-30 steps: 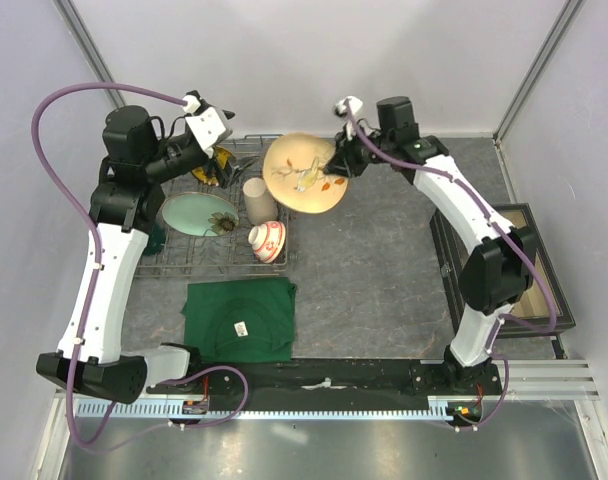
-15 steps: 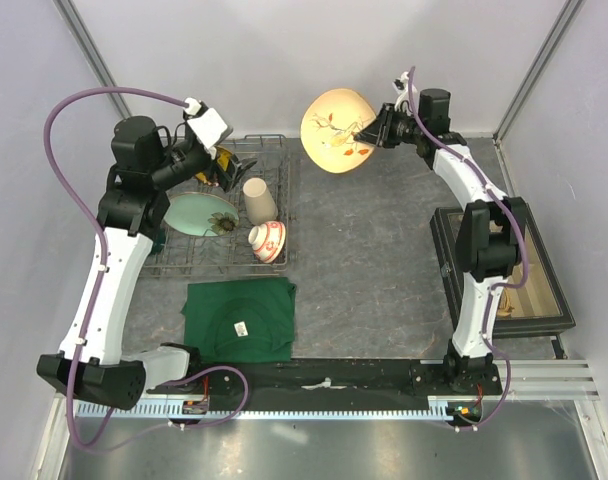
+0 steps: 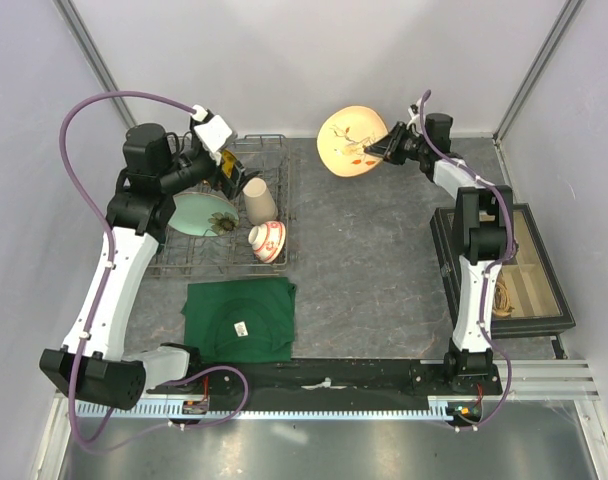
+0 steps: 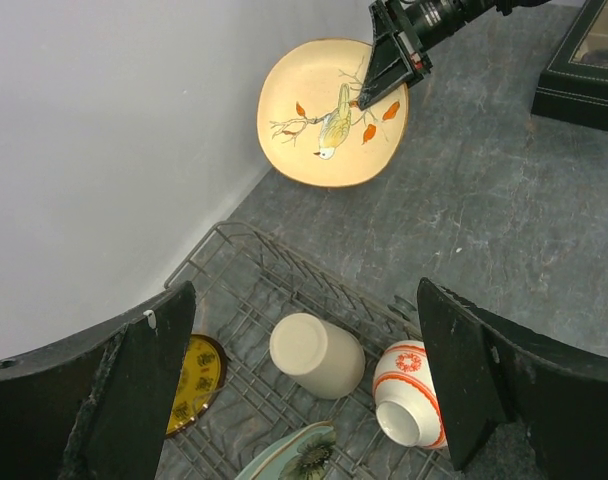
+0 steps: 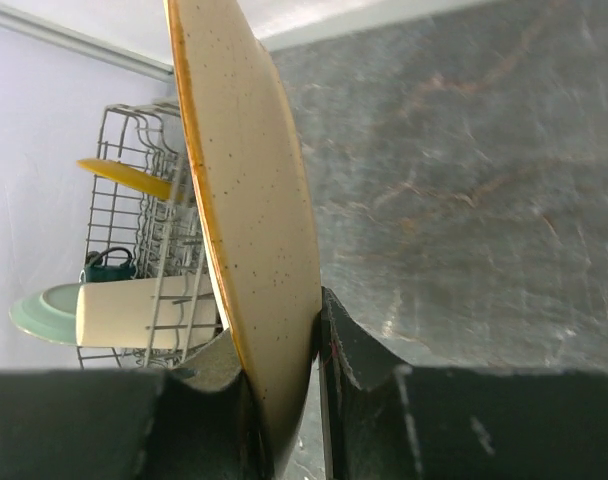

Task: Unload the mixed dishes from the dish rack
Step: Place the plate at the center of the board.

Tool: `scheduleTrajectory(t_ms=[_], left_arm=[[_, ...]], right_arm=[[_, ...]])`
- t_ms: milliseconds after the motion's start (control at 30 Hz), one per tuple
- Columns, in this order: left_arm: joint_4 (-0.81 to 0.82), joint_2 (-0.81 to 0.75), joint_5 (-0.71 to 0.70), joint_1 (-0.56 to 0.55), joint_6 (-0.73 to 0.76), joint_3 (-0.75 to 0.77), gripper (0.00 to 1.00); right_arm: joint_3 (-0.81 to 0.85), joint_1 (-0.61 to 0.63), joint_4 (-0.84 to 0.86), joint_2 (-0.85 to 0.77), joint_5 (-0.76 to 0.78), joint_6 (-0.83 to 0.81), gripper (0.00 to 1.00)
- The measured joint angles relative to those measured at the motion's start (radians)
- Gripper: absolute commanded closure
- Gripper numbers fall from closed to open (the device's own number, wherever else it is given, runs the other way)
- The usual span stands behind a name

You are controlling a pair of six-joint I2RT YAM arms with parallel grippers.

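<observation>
My right gripper [image 3: 382, 150] is shut on the rim of the cream floral plate [image 3: 350, 141], holding it tilted, face up, above the table's far side, right of the dish rack [image 3: 284, 190]. In the right wrist view the plate [image 5: 249, 200] is pinched between both fingers [image 5: 344, 340]. My left gripper [image 4: 304, 290] hangs open over the rack [image 4: 284, 270], with nothing between its fingers. In the rack below lie the tall beige cup [image 4: 317, 355], the red-and-white bowl [image 4: 409, 393], the yellow patterned plate [image 4: 196, 378] and the pale teal plate [image 3: 199, 213]. The dark green mug [image 5: 109, 265] shows behind the rack wires.
A dark green folded cloth [image 3: 239, 318] lies in front of the rack. A black compartment box [image 3: 509, 270] stands at the right edge of the table. Pale walls close in the back and both sides.
My right arm has carried the cream plate from over the rack's right end to just right of it. My left gripper has come down slightly over the rack, still open.
</observation>
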Motion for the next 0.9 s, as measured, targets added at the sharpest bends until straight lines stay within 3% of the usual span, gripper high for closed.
scheduleTrajectory(t_ms=[633,900], left_arm=[[0.010,-0.005,-0.005,-0.001,0.000,-0.089,0.03],[0.010,-0.013,-0.006,-0.001,0.001,-0.098,0.03]], right_arm=[[-0.090,-0.006,0.060,0.130,-0.014,0.083,1.00],[-0.092,-0.006,0.055,0.134,-0.024,0.079,0.96]])
